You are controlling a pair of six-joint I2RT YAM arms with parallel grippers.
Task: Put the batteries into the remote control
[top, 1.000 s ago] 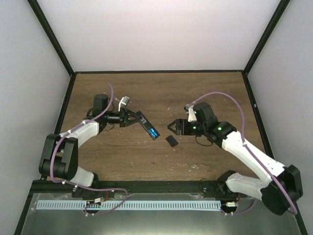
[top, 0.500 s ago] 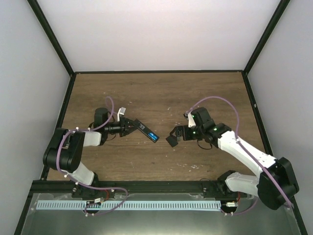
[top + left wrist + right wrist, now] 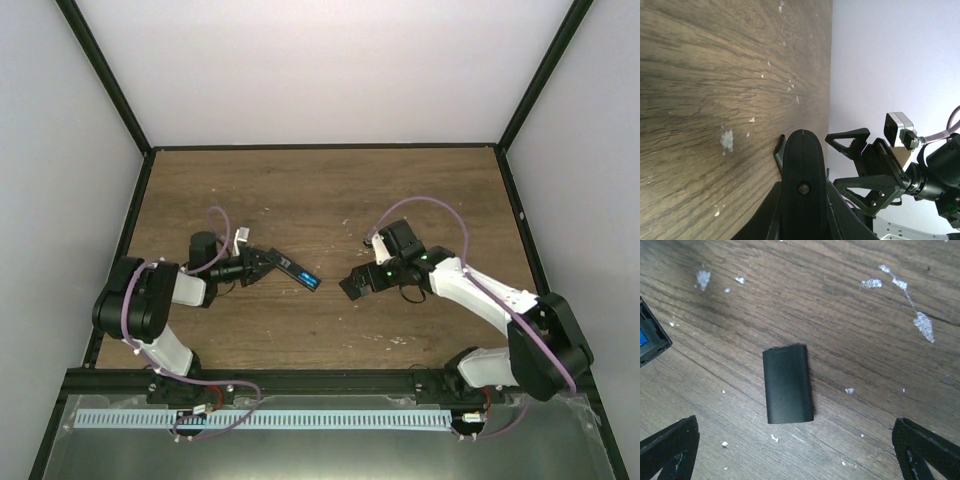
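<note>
Right gripper has shifted above black cover, jaws wide. Left gripper still clamps remote control. Wooden table, white walls.

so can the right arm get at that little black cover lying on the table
Probably yes: the right gripper hangs open over the black cover, which lies flat on the table, nothing on it; the remote control sits off to one side.

The slim black rectangular plastic remote control is jutting out from the left gripper, which is clamping one of its ends. Its free end is pointing toward the right gripper and stopping short of it. The bright blue cylindrical batteries are showing face-up in the recess at that free end.
</note>
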